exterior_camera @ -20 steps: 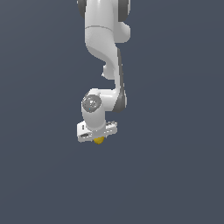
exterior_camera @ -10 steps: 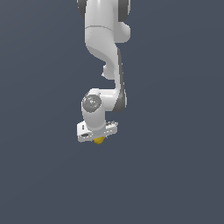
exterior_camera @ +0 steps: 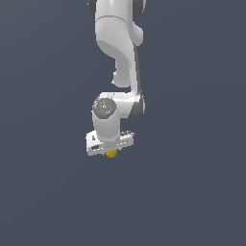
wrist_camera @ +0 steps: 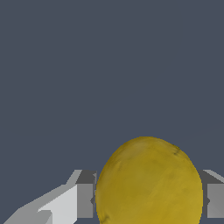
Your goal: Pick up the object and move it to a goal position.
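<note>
White arm point(exterior_camera: 120, 53) hangs down from 12 o'clock edge of exterior view, wrist bent, hand at frame centre. Gripper point(exterior_camera: 111, 150) points down, clamped on yellow lump point(exterior_camera: 112, 153); lump peeks out below white hand at 6 o'clock of it. Wrist view: lump point(wrist_camera: 148, 183) fills space between grey fingers point(wrist_camera: 85, 199), one pressed against each side. Plain dark grey background all round.

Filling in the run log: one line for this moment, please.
phase: carry | tool: shut on small yellow-orange oval lump | lump: between the fingers | goal marker: none visible
</note>
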Tool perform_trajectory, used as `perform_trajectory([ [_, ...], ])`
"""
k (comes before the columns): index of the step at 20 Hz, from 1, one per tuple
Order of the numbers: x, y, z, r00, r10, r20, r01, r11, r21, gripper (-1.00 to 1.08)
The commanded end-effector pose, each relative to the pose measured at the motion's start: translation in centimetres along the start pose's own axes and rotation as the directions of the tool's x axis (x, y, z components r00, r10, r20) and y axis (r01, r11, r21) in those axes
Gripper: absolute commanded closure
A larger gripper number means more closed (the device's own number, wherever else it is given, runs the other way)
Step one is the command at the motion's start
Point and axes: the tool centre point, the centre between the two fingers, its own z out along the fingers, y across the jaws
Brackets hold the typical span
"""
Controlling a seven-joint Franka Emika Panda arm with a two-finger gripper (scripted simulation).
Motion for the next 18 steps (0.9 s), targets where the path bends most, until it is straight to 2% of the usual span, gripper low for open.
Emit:
perform_trajectory([
  [1, 0.9, -0.6, -1.8, 1.0, 0.0, -0.002, 0.0, 1.0, -0.001, 1.08],
  [18, 8.3, -5.4, -16.1, 1.0, 0.0, -0.002, 0.0, 1.0, -0.001, 1.08],
])
